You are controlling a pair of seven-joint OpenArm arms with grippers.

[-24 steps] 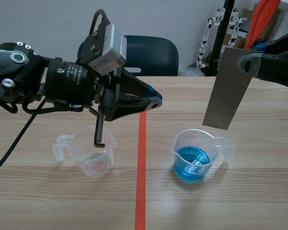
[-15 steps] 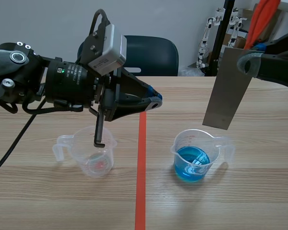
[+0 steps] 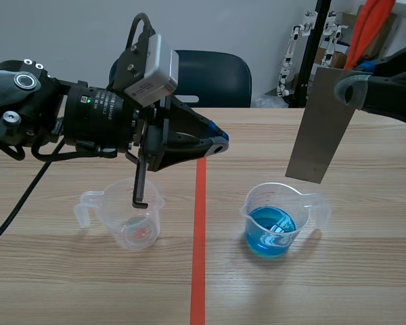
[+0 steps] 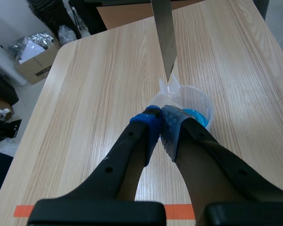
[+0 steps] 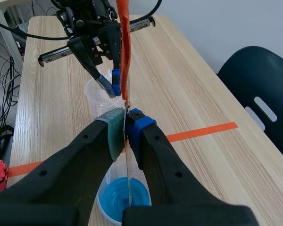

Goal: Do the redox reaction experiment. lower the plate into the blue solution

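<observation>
Scene view first: there's one grey metal plate [image 3: 321,125], pinched near its top end by the right gripper [image 3: 352,91]. Its long axis is close to vertical with a slight lean, top toward the right arm, bottom edge pointing down at the beaker of blue solution [image 3: 277,220]. The plate hangs above the beaker and isn't in the liquid. That makes two beakers total: the blue one, and a clear beaker [image 3: 132,220] with something reddish at the bottom, one on each side of the single orange tape line [image 3: 199,237]. The left gripper [image 3: 216,142] sits up above the clear beaker, pointing toward the middle. There's one dark chair [image 3: 213,78] behind the table [image 3: 365,271].

Left wrist view: the left gripper [image 4: 161,125] has its fingers pressed together with nothing between them. Just ahead of it is the beaker of blue solution [image 4: 200,101], and the plate [image 4: 164,33] hangs over the handle, lower corner pointing down at it.

Right wrist view: the right gripper [image 5: 126,127] is clamped on the plate [image 5: 128,183], which is seen edge-on as a thin line running straight down to the beaker of blue solution [image 5: 111,200]. Further ahead is the left gripper [image 5: 111,82], over the clear beaker [image 5: 95,96].
</observation>
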